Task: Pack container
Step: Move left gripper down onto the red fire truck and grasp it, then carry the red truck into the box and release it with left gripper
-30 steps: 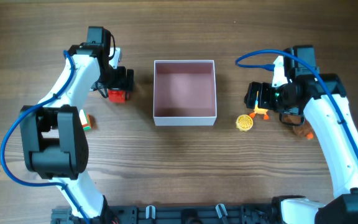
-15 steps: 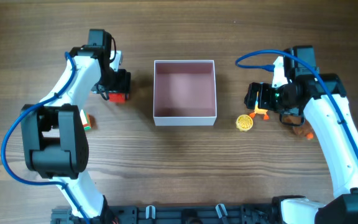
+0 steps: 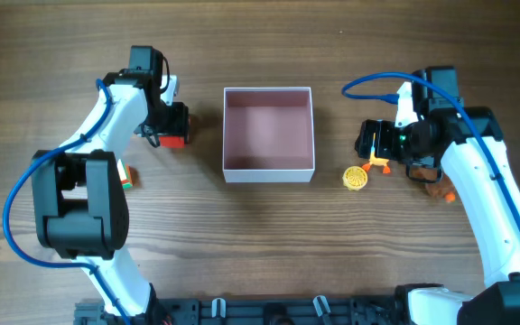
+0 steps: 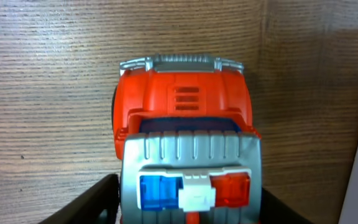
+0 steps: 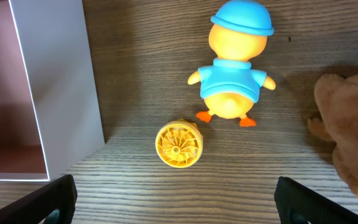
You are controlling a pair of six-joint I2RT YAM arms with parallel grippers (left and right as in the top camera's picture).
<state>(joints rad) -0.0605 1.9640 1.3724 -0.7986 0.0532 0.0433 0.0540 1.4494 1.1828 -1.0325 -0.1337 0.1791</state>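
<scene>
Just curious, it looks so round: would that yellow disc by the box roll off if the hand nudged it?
Probably not: the yellow disc lies flat, ribbed face up, so it would likely slide. Tipped onto its round rim, it might roll. It looks small and plastic, probably light.

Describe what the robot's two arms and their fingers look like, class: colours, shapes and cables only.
Both the left arm and the right arm have smooth white shells between chunky black joint housings. A thin blue cable runs along each: the left cable loops out near that arm's base, and the right cable arches over the wrist. The fingers are plain black with angled edges.
</scene>
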